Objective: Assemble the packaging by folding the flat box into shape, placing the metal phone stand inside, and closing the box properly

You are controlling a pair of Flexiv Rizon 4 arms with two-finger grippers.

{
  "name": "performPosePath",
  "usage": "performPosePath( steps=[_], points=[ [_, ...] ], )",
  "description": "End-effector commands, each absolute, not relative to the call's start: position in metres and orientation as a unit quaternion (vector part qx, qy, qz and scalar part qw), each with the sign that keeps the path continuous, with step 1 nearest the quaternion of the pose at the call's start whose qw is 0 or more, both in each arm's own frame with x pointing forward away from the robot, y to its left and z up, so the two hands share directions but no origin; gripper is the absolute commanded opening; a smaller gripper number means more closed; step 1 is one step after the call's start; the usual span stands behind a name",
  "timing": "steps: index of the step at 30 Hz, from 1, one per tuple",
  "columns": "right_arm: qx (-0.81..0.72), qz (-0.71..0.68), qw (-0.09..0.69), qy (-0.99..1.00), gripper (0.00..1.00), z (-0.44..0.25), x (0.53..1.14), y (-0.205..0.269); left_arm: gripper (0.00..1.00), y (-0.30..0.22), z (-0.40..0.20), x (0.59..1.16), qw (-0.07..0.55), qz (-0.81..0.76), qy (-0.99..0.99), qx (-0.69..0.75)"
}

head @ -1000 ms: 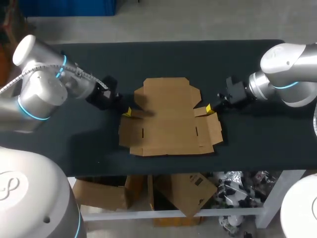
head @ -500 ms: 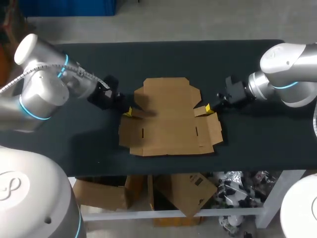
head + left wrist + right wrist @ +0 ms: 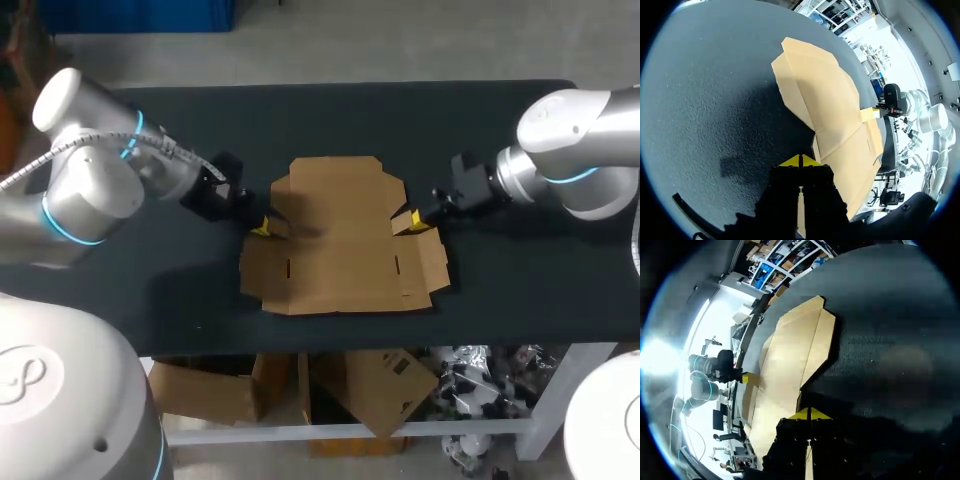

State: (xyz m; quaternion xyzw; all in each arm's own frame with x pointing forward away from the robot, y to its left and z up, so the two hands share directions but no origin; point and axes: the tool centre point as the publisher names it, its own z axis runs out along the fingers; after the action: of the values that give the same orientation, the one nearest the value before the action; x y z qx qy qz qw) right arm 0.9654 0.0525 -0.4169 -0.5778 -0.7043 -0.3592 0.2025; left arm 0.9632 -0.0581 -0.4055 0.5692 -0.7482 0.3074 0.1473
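The step in hand looks like raising the side walls of the box (image 3: 340, 245), both ends at once. The left fingers (image 3: 258, 226) are closed, yellow tips together, at the outer end of the left flap (image 3: 274, 229). Whether they nip any card I cannot tell. That flap is best swept up and inward along its crease, low over the table (image 3: 150, 285), so the sheet does not slide. The right fingers (image 3: 420, 214), likewise closed tip to tip, sit at the end of the right flap (image 3: 405, 223). They should mirror the move at the same pace, since uneven pushing would likely skew the sheet.

The box lies unfolded in the middle of the table, between the two arms. It is plain brown card, thin and probably springy, with notched corners, a broad panel on the far side and two short slots in the near panel. Both small side flaps look slightly lifted. No phone stand shows.
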Motion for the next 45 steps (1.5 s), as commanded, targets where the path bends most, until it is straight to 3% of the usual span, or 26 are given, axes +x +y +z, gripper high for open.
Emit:
performPosePath(
  steps=[1, 45],
  points=[
    [-0.578, -0.357, 0.2, -0.706, 0.0, -0.414, 0.965, 0.056, 0.0, -0.061, -0.4, 0.96, 0.139, 0.305, -0.751, 0.569],
    [-0.588, -0.331, 0.164, -0.72, 0.0, -0.396, 0.957, 0.076, 0.0, -0.085, -0.388, 0.955, 0.076, 0.282, -0.764, 0.575]
  ],
)
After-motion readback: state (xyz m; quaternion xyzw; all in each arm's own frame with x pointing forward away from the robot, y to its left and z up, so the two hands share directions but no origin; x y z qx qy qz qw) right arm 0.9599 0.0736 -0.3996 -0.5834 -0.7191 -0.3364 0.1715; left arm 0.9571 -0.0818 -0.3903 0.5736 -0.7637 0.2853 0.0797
